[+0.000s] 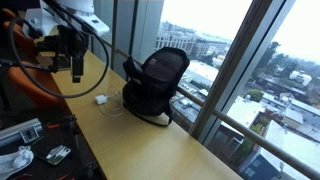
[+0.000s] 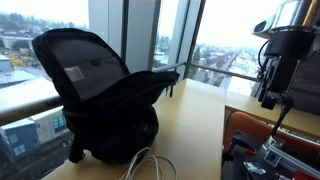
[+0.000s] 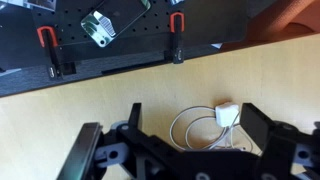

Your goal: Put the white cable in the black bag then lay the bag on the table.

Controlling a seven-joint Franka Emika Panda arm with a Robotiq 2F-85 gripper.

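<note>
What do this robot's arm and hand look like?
The arm is white, with rounded segments. The gripper at its end is black and blocky, with two black fingers built of linked bars. Thick black cables loop beside the arm. In an exterior view, a silvery grey cylinder sits above the gripper. No markings are legible.
</note>
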